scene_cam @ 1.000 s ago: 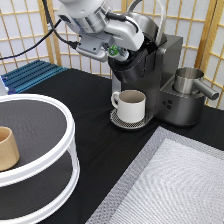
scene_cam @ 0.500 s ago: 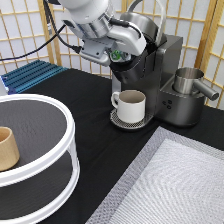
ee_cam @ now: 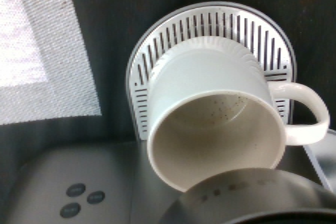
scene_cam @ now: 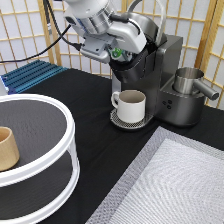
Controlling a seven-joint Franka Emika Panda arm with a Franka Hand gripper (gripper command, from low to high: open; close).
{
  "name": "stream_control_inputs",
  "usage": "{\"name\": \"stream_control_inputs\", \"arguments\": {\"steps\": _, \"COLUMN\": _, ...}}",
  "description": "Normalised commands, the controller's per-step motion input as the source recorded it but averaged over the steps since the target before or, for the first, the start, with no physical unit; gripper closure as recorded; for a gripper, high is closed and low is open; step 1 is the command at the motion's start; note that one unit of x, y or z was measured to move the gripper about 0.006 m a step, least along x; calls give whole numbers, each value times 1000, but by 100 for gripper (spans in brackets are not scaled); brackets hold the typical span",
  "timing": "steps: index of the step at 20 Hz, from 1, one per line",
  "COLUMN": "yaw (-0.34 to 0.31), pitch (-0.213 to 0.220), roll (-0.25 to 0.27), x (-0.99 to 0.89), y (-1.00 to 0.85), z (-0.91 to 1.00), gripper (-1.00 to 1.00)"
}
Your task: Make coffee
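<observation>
1 coffee [scene_cam: 116, 53] pod sits pinched in gripper [scene_cam: 118, 55] above brewer [scene_cam: 150, 75]

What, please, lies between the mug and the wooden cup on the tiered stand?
In the exterior view, only bare black tabletop and the stand's white rim lie between the mug and the wooden cup.

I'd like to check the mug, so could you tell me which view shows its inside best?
The wrist view: it looks straight down into the mug on the drip tray. The exterior view shows the mug from the side, mostly its body, rim and handle.
</observation>
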Motion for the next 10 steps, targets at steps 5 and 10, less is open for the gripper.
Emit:
{"name": "stream_control_inputs", "arguments": {"steps": 5, "yaw": -79, "pitch": 6, "roll": -93, "x": -34, "y": 67, "z": 189, "gripper": -100}}
{"name": "stream_control_inputs", "arguments": {"steps": 10, "yaw": -86, "pitch": 15, "roll": -60, "x": -113, "y": 5, "z": 266, "gripper": -100}}
